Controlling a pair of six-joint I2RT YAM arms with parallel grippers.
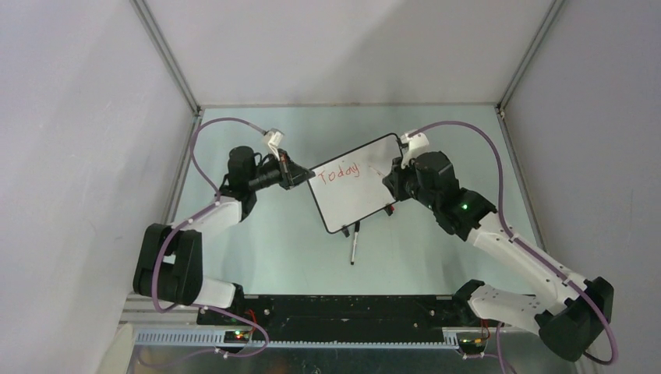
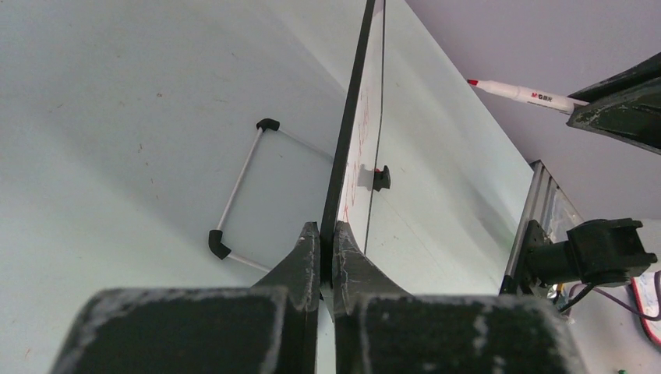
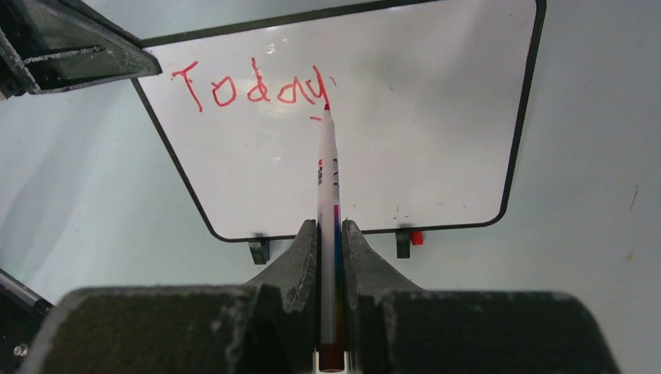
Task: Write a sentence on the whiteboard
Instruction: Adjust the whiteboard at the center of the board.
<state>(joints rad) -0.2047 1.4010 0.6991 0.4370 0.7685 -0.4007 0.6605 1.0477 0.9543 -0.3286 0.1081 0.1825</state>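
Note:
The whiteboard (image 1: 352, 181), white with a thin black frame, stands tilted at the table's middle. It also shows in the right wrist view (image 3: 405, 156) and edge-on in the left wrist view (image 2: 352, 132). The sentence (image 1: 339, 171) reads "Today" in red, one word (image 3: 249, 87). My left gripper (image 1: 295, 173) is shut on the whiteboard's left edge (image 2: 327, 230). My right gripper (image 1: 390, 181) is shut on a white red-tipped marker (image 3: 327, 187); its tip is held off the board. The marker also shows in the left wrist view (image 2: 522, 93).
A white pen-like object (image 1: 354, 243) lies on the table just in front of the whiteboard. The board's wire stand (image 2: 242, 191) shows behind it. A small red cap (image 3: 417, 237) sits by the right foot. Grey walls enclose the table on three sides.

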